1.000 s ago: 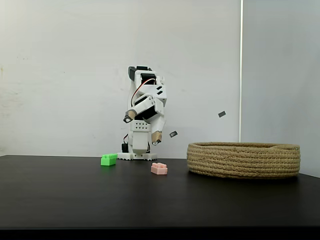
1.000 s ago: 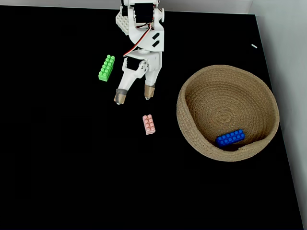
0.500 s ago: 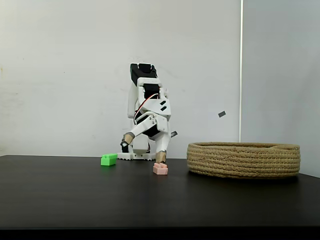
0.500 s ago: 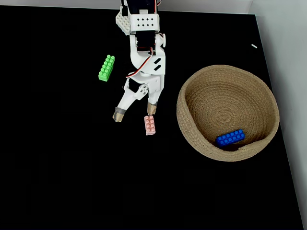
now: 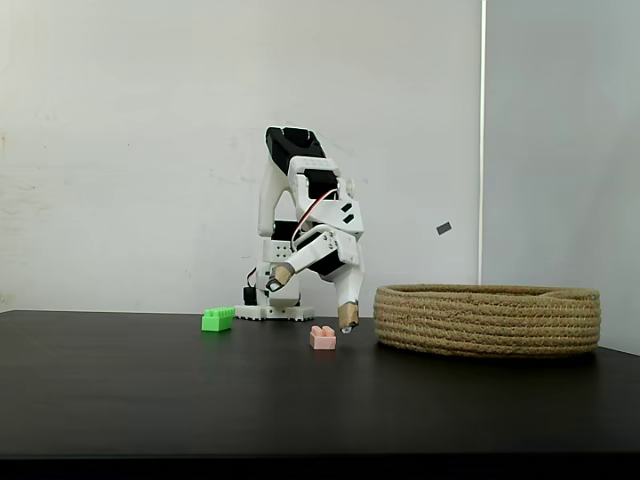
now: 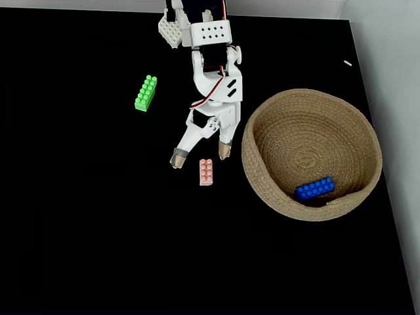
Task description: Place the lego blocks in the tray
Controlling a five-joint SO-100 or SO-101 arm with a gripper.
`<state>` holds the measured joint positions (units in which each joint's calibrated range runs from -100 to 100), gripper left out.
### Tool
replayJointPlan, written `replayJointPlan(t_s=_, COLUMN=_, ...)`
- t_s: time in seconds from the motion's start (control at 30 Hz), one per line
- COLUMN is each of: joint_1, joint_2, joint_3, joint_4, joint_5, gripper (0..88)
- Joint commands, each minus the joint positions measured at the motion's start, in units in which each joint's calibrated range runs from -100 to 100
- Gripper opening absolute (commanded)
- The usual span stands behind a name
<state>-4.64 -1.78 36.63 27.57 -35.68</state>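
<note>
**Here, an open end effector stands over a pink brick beside a rope basket**

Seen from the side in a fixed view at table height, a white robot arm [image 5: 300, 215] bends forward and down over a black table [image 5: 320, 400] in front of a pale wall. Its end effector [image 5: 315, 298] is spread wide: one tan-tipped finger [image 5: 283, 274] is raised to the left, the other finger [image 5: 347, 316] points down, close to the table. A small pale pink brick [image 5: 322, 338] lies on the table just left of that lower fingertip; whether they touch cannot be told from here. A bright green brick [image 5: 217, 319] sits on the table further left, near the arm's base. To the right stands the tray [image 5: 488, 319], a wide, low, round basket of coiled tan rope, close to the end effector.

Seen from above in a fixed view looking down, the arm [image 6: 213, 72] reaches from the top edge toward the middle of the table [image 6: 85, 236]. The end effector [image 6: 201, 154] is open, its two fingertips well apart, and the pink brick [image 6: 206, 172] lies just below the gap between them, lengthwise and touching neither. The right fingertip [image 6: 224, 152] is just beside the basket's rim. The green brick [image 6: 146, 92] lies well apart at upper left, tilted slightly. The tray [image 6: 262, 141] fills the right side, and a blue brick [image 6: 314, 189] lies inside it, near its lower wall.
</note>
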Motion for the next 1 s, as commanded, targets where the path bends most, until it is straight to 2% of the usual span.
replayJointPlan(t_s=0.0, joint_1=0.60, joint_2=-1.06, joint_3=-2.48, joint_4=-1.87, joint_5=-0.63, gripper=45.5)
replayJointPlan(t_s=0.17, joint_1=1.34, joint_2=0.06, joint_3=-2.11, joint_4=-1.95, joint_5=-4.79, gripper=44.1)
replayJointPlan(t_s=0.27, joint_1=2.50, joint_2=0.23, joint_3=-1.20, joint_4=-2.62, joint_5=-10.16, gripper=45.1)
replayJointPlan(t_s=0.47, joint_1=2.91, joint_2=0.75, joint_3=-0.75, joint_4=-7.28, joint_5=-12.01, gripper=40.9)
replayJointPlan(t_s=0.57, joint_1=2.33, joint_2=2.21, joint_3=-0.38, joint_4=-9.53, joint_5=-12.06, gripper=41.8)
replayJointPlan(t_s=0.7, joint_1=3.08, joint_2=3.50, joint_3=0.90, joint_4=-14.37, joint_5=-11.72, gripper=38.3)
replayJointPlan(t_s=0.77, joint_1=3.24, joint_2=3.84, joint_3=1.53, joint_4=-16.78, joint_5=-10.79, gripper=29.4)
replayJointPlan(t_s=0.87, joint_1=3.16, joint_2=4.36, joint_3=1.90, joint_4=-18.45, joint_5=-8.94, gripper=2.6)
replayJointPlan(t_s=0.97, joint_1=2.66, joint_2=4.19, joint_3=2.45, joint_4=-18.45, joint_5=-8.35, gripper=0.2)
